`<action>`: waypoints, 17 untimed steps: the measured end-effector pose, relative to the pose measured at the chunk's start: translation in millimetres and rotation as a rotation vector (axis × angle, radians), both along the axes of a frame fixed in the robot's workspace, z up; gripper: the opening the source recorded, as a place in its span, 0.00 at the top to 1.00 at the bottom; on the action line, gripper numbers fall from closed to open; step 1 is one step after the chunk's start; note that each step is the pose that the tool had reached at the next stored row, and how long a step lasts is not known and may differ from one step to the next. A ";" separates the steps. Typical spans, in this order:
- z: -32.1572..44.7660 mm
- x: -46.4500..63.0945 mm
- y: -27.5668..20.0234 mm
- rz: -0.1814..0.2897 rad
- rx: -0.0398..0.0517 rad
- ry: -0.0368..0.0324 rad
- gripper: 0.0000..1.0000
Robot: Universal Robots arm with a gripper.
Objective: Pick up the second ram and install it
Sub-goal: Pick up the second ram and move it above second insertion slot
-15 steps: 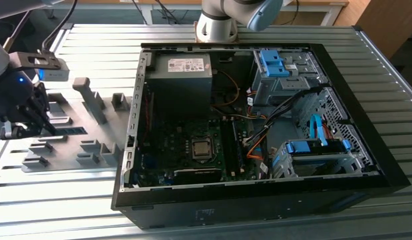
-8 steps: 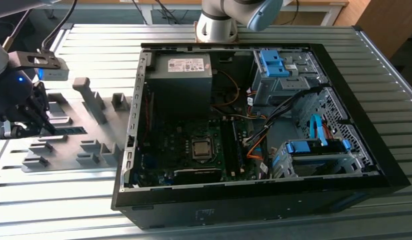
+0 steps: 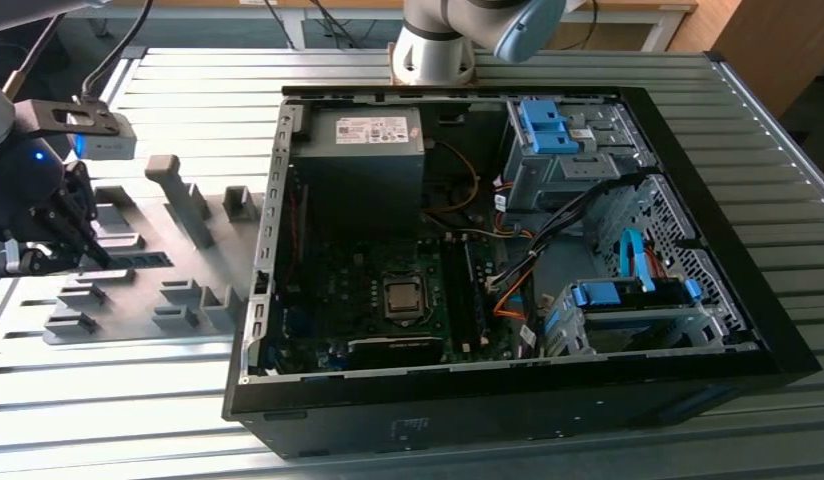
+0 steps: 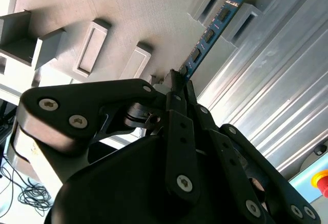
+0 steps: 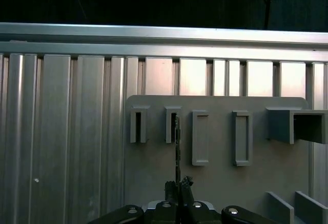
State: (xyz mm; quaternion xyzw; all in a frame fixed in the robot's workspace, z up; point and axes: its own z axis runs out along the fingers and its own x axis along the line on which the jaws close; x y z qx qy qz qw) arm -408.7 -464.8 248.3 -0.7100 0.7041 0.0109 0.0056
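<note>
The second ram [image 3: 148,259] is a thin blue-green stick with dark chips. It is held on edge above the slotted blocks of the grey fixture plate [image 3: 132,300], at the exterior view's left. My gripper [image 3: 99,258] is at the stick's near end. In the second wrist view the ram [image 4: 212,29] runs away from my gripper [image 4: 178,83], whose fingers [image 4: 174,106] are pressed together on its end. In the first wrist view the ram [image 5: 177,147] appears edge-on, rising from my gripper [image 5: 178,185] over a slot block.
The open black computer case [image 3: 272,200] lies to the exterior view's right of the fixture, with motherboard memory slots [image 3: 474,280], power supply [image 3: 365,150] and blue drive clips [image 3: 543,125] inside. Upright grey fixture blocks [image 3: 185,205] stand between. The arm's base [image 3: 432,50] is behind the case.
</note>
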 end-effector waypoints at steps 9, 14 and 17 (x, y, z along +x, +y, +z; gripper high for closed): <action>3.6 0.0 0.0 0.000 0.0001 -0.0001 0.86; 5.0 0.0 0.0 0.000 0.0001 -0.0001 0.86; 5.0 0.0 0.0 0.000 0.0001 -0.0001 0.86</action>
